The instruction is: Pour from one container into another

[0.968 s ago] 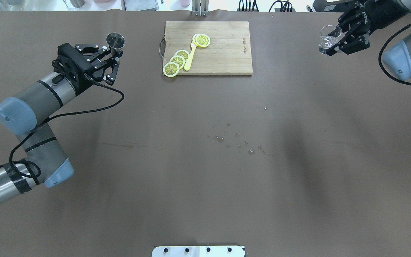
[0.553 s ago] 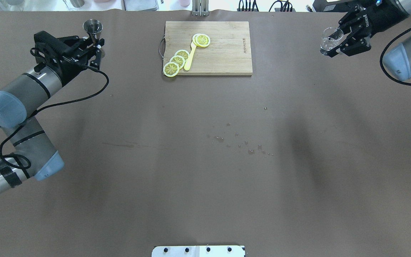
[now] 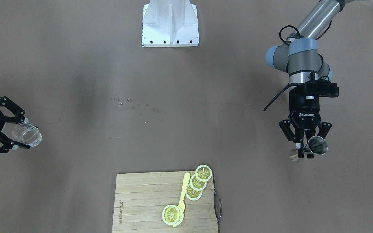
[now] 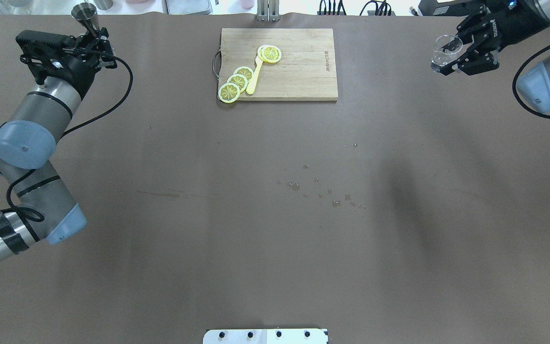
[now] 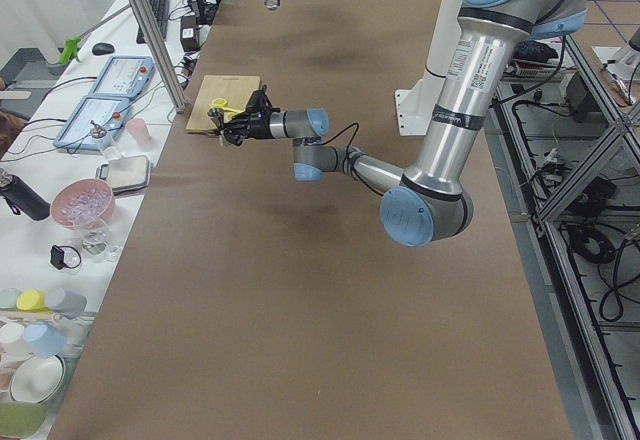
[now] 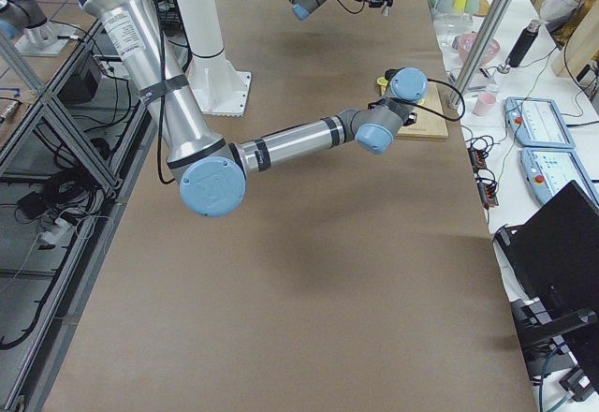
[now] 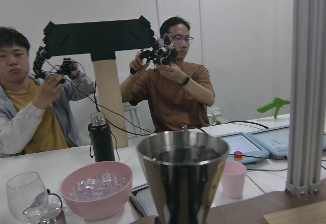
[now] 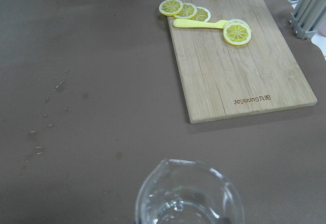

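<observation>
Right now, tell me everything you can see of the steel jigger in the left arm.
The steel jigger is a small, shiny hourglass of polished metal: a wide, round-rimmed cup on top, a narrow waist and a smaller cone below. It stands roughly upright, rim up. Its inside is dark, so I cannot tell whether it holds liquid. The left gripper is shut on its waist and is the only thing touching it. It looks lifted off the table, near the far left corner, left of the cutting board.
</observation>
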